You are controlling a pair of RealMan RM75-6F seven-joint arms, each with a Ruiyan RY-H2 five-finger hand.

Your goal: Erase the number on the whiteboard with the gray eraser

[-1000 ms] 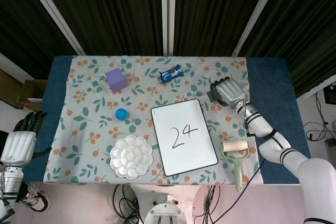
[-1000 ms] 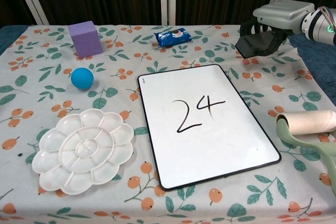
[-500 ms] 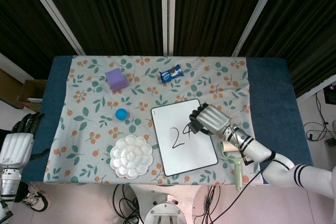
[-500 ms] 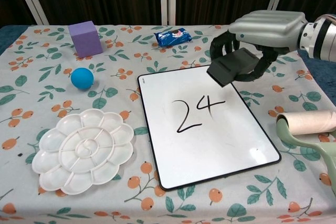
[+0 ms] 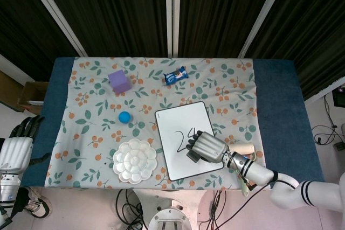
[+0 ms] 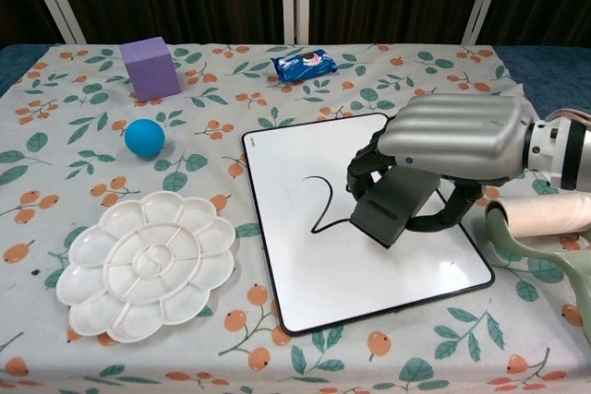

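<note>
- The whiteboard (image 6: 305, 228) lies flat on the flowered cloth (image 6: 231, 89), toward the near edge; everything below is placed from it.
- The right hand (image 6: 452, 140) is over the board's right half, fingers curled down around the gray eraser (image 6: 388, 208), which it grips.
- The eraser is tilted, its lower edge just above the board, on the near side of the "4"; that digit is hidden behind eraser and hand in the chest view.
- In the head view the right hand (image 5: 207, 148) covers the board's lower right part, and the "2" and part of the "4" show beside it.
- The "2" (image 6: 323, 205) is plain on the board, just left of the eraser.
- A lint roller (image 6: 545, 219) lies just right of the board, off its right edge, its green handle running toward the near table edge.
- A white flower-shaped palette (image 6: 146, 263) sits left of the board, near its lower left corner.
- A blue ball (image 6: 145, 137) is farther left, level with the board's top edge.
- A purple cube (image 6: 150, 68) stands beyond the ball, up and left of the board.
- A blue snack packet (image 6: 307, 65) lies past the board's top edge.
- The left hand (image 5: 19, 146) is well left of the board, off the table's left edge, holding nothing, its dark fingers pointing up and slightly apart.
</note>
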